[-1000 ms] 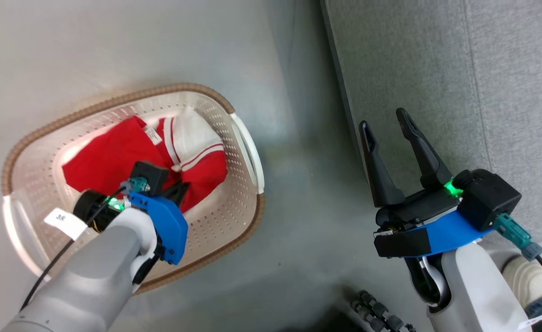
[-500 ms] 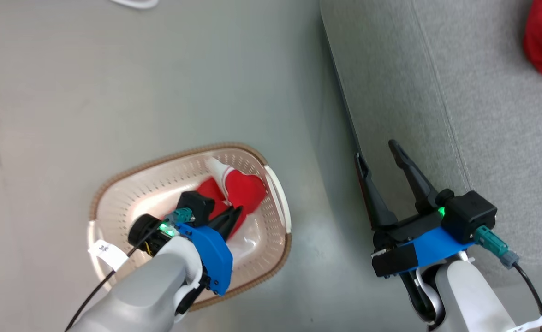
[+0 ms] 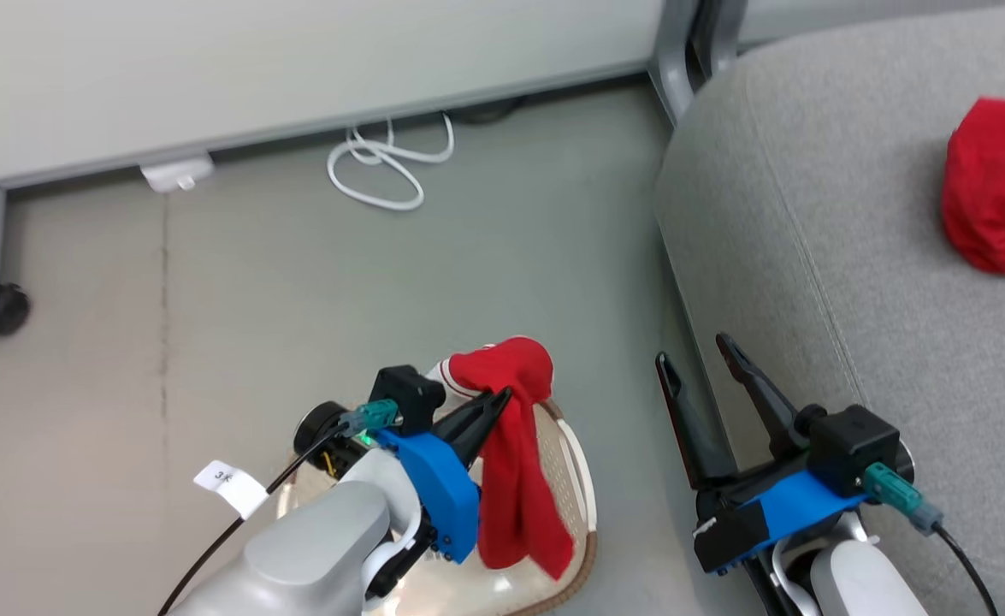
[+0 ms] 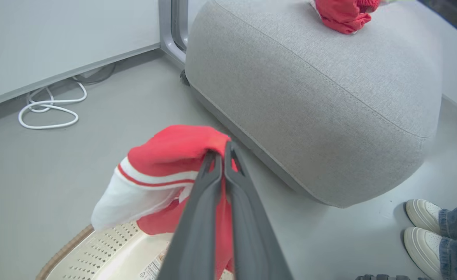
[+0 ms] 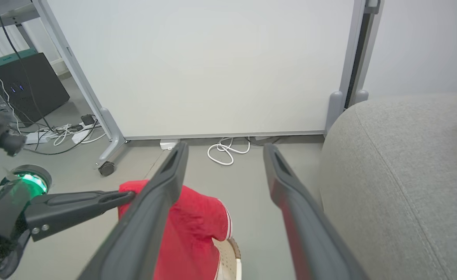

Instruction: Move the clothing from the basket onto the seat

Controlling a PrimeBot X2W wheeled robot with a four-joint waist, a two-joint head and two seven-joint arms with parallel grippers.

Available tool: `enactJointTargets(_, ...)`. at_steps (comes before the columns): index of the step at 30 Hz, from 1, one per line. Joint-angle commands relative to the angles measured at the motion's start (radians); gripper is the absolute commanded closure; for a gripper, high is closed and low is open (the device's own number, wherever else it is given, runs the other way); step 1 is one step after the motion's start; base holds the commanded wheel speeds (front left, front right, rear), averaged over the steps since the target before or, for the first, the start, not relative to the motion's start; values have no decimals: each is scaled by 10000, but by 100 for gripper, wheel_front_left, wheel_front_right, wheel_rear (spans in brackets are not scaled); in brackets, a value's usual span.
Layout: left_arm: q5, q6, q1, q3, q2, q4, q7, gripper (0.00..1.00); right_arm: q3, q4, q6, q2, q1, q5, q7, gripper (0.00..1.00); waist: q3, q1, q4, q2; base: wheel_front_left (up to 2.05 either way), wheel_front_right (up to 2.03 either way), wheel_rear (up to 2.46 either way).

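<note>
Left gripper (image 3: 502, 398) clamped on the red-and-white garment (image 3: 515, 479), which hangs limp over the basket (image 3: 564, 479).
Soft, light cloth, pinched at a bunched fold, so it will likely swing. The seat (image 3: 853, 282) beside it holds another red piece (image 3: 994, 197). Right gripper (image 3: 692, 349) is spread and empty.

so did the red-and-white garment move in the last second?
Yes: the garment lay flat in the basket; now it hangs from the shut left gripper, lifted above the rim.
</note>
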Motion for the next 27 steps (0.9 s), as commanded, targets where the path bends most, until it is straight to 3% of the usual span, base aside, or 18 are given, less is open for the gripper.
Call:
enactJointTargets(1, -30, -7, -240, -10, -21, -148, -122, 100, 15, -50, 1, -17, 257, 56, 106, 0, -788, 3, 378, -1, 0, 0, 0)
enactJointTargets(27, 700, -7, -2106, 902, -319, -1369, -249, 100, 298, -315, 1, -17, 1164, 151, 739, 0, -2233, 3, 412, -1, 0, 0, 0)
